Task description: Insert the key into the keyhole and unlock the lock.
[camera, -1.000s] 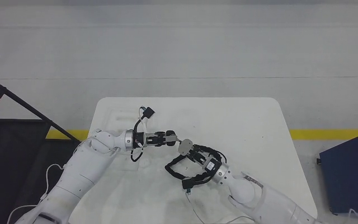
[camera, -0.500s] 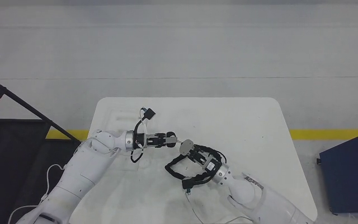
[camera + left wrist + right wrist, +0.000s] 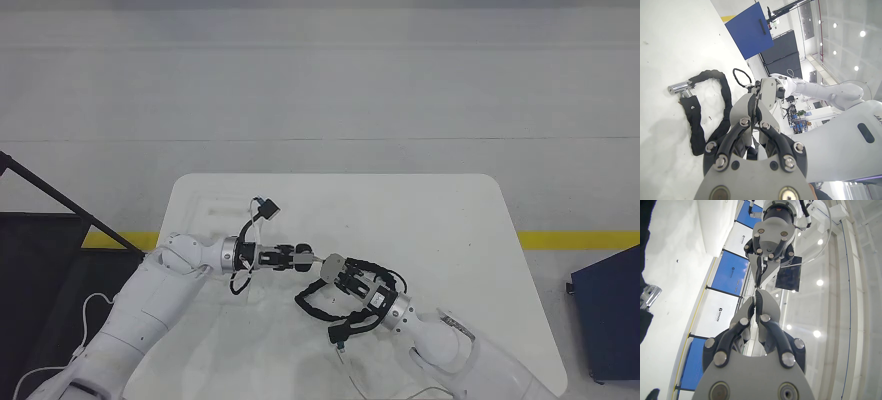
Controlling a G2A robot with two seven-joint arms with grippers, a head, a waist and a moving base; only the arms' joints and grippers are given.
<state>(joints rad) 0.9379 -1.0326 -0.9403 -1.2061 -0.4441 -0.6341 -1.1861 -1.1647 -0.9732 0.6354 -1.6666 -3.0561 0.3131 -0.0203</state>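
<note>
Though tiny, key [image 3: 755, 288] seemingly in left gripper [image 3: 306, 257].

Big industrial test hall here: high ceiling lights [image 3: 819, 282], blue partition panels [image 3: 730, 273], a yellow line [image 3: 578, 240] on grey floor [image 3: 300, 80].

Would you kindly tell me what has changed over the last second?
The left pincer and right pincer both shifted slightly toward the robot, the left more so, the left staying shut and the right closing, nearly tip to tip. The chain lock stayed put on the table.

Lock [image 3: 651, 294] half beyond view's edge
</note>
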